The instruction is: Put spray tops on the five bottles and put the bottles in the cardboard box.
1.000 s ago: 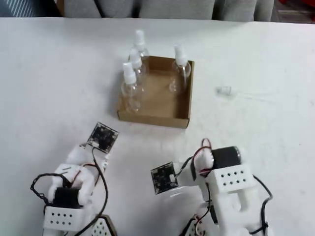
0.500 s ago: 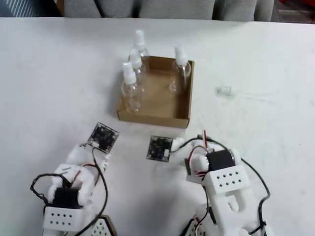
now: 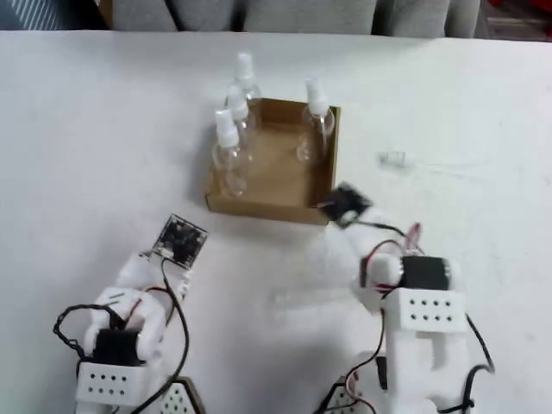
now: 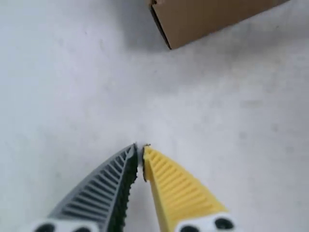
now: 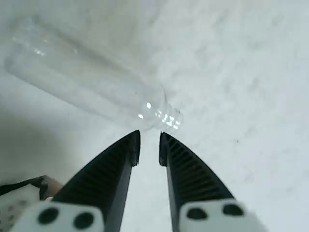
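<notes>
The white table [image 3: 103, 112] holds the cardboard box [image 3: 267, 205] with capped bottles [image 3: 226, 159]; grey seats [image 3: 285, 13] sit behind. The left end effector [image 4: 140, 150] is clenched and empty. The right end effector [image 5: 148, 137] is slightly parted beside a bare bottle [image 5: 82, 82] lying on the table, faint from above.

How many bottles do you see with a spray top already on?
4 capped bottles: three along the left wall of the cardboard box, one at its far right corner.

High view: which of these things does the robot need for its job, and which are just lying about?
Part of the job: cardboard box; four bottles with spray tops, standing at the box; topless bottle lying flat; loose spray top on the table.
Just there: grey seats beyond the table; red object in the far corner.
</notes>
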